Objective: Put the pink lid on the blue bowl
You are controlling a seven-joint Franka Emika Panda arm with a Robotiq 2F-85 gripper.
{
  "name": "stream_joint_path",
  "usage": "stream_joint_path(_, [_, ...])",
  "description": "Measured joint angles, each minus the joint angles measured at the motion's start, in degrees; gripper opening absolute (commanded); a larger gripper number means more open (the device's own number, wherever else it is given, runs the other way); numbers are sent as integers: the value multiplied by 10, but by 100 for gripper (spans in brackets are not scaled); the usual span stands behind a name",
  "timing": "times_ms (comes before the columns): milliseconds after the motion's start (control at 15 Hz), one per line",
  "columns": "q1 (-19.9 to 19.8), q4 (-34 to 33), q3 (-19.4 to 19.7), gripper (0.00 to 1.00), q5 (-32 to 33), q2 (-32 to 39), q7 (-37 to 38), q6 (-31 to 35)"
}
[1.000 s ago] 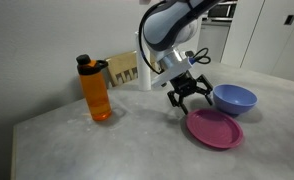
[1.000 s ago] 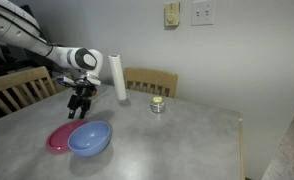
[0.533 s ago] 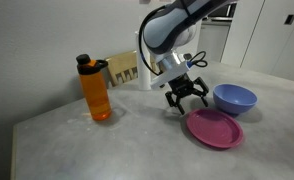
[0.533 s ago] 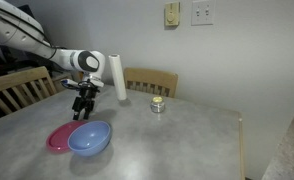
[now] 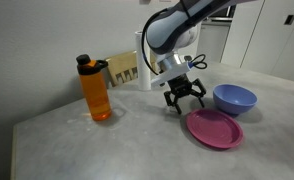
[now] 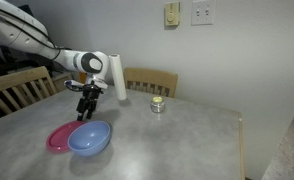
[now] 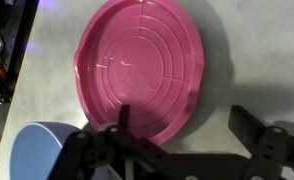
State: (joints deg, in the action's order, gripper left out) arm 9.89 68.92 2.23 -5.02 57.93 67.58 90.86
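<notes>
The pink lid [image 5: 215, 128] lies flat on the grey table, next to the blue bowl [image 5: 234, 98]. In an exterior view the lid [image 6: 57, 138] lies beside the bowl [image 6: 90, 138]. My gripper [image 5: 184, 100] hangs open and empty a little above the table, beside the lid's edge; it also shows in an exterior view [image 6: 86, 106]. In the wrist view the lid [image 7: 137, 65] fills the upper middle, the bowl [image 7: 37, 152] shows at the lower left, and my open fingers [image 7: 187, 128] straddle the lid's lower right rim and bare table.
An orange bottle [image 5: 95, 89] with a black cap stands on the table's left side. A white paper-towel roll [image 6: 117, 77] and a small jar [image 6: 158, 104] stand on the table. Wooden chairs [image 6: 152, 80] stand behind it.
My gripper has shifted slightly away from the lid and bowl and come down a little. The lid and bowl have not moved.
</notes>
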Motion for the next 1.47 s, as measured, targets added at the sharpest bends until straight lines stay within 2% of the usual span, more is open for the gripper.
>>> stream_joint_path(867, [-7, 11, -8, 100, -57, -2, 3, 4])
stream_joint_path(1467, [-10, 23, -8, 100, -65, -9, 3, 15])
